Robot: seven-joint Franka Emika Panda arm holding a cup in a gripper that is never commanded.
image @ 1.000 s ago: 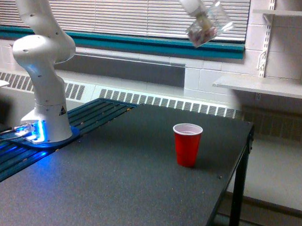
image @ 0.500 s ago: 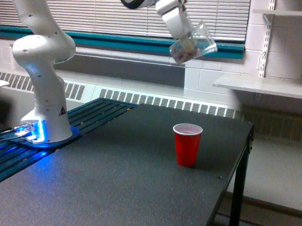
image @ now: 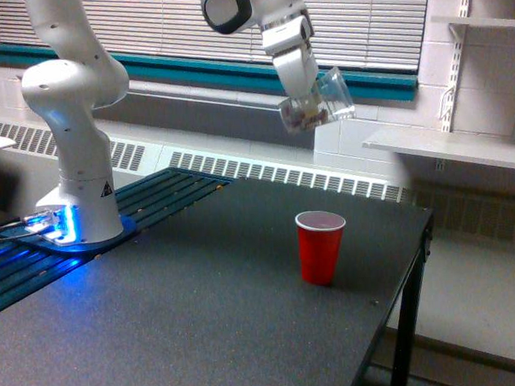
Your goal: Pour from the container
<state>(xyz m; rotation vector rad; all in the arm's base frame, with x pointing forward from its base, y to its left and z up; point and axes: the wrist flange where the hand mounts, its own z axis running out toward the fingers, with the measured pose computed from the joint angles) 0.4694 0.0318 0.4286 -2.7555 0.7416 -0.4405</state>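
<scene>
My gripper [image: 309, 103] is shut on the container [image: 318, 101], a small clear plastic cup with brownish and pale pieces lying in its lower end. It hangs high in the air, tilted with its open mouth toward the exterior view's right. A red plastic cup [image: 320, 246] with a white inside stands upright on the dark table [image: 203, 315], well below the container and about level with it sideways. Nothing is falling from the container.
The arm's white base [image: 78, 167] stands at the exterior view's left, with blue light at its foot. The table's edge [image: 415, 272] runs close to the red cup's right. A white shelf [image: 443, 146] juts from the wall at right; blinds and a radiator lie behind.
The gripper has carried the container down and toward the exterior view's left, from the upper right to nearly above the red cup. The red cup has not moved.
</scene>
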